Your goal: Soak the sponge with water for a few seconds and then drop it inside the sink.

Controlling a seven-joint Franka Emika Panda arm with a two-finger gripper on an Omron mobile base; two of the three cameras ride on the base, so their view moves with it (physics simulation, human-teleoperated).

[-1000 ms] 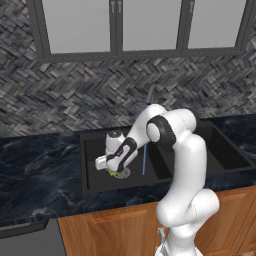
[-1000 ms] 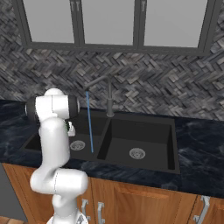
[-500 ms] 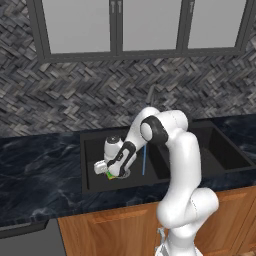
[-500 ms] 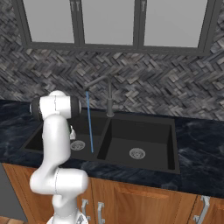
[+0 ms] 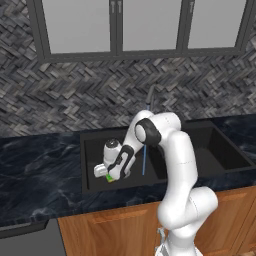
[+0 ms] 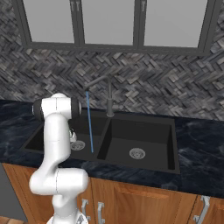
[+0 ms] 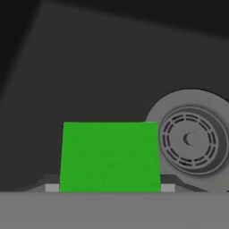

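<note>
The green sponge (image 5: 109, 177) sits between the fingers of my gripper (image 5: 107, 174), which is shut on it low in the left basin of the black sink (image 5: 91, 146). In the hand view the sponge (image 7: 110, 156) fills the space between the two fingertips of the gripper (image 7: 110, 188), just above the dark basin floor (image 7: 112, 67) and left of the round silver drain (image 7: 192, 139). The thin blue water (image 5: 144, 160) falls to the right of the gripper, apart from the sponge. The water (image 6: 89, 122) also shows beside my arm over the sink (image 6: 144, 131).
The dark faucet (image 6: 109, 101) stands behind the divider between the basins, its spout reaching over the left one. The right basin has its own drain (image 6: 136, 153). Black marble counter (image 5: 35, 170) surrounds the sink, with a herringbone tile wall and wall cabinets behind.
The gripper has lowered the sponge slightly toward the floor of the left basin. The stream keeps running.
</note>
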